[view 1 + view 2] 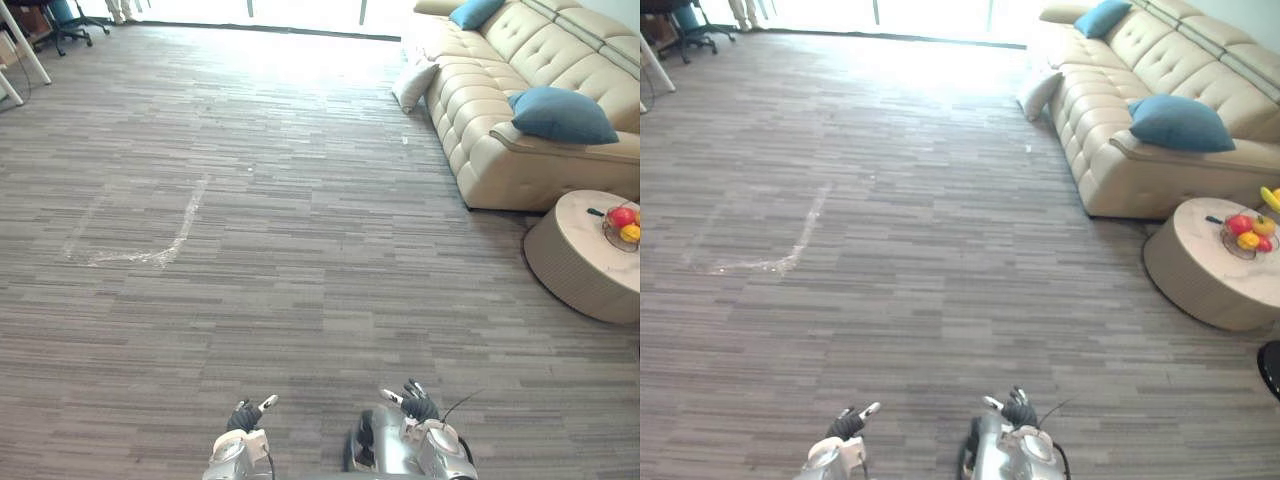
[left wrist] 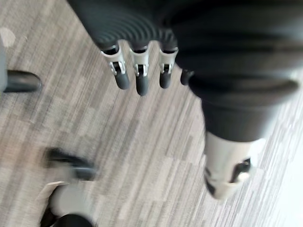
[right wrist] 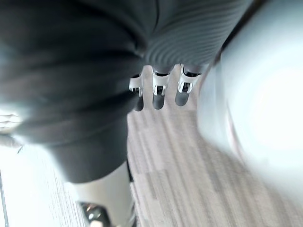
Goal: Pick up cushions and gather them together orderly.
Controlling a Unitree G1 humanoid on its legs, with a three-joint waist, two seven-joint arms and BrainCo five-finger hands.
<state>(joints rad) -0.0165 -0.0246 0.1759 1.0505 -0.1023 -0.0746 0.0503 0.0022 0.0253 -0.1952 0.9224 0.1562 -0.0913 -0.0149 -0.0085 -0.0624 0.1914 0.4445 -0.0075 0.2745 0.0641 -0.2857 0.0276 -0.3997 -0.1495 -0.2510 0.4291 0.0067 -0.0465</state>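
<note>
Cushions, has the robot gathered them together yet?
Not yet; nothing looks done. The near blue cushion and the far blue cushion lie apart on the sofa, and the cream cushion leans against its front on the floor. In hand: nothing; the left hand and right hand hang open and empty. Left: picking up and gathering all three.

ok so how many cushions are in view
3. A blue fabric cushion on the near end of the cream leather sofa, a second blue cushion at its far end, a cream cushion on the floor against the sofa. More may be hidden.
</note>
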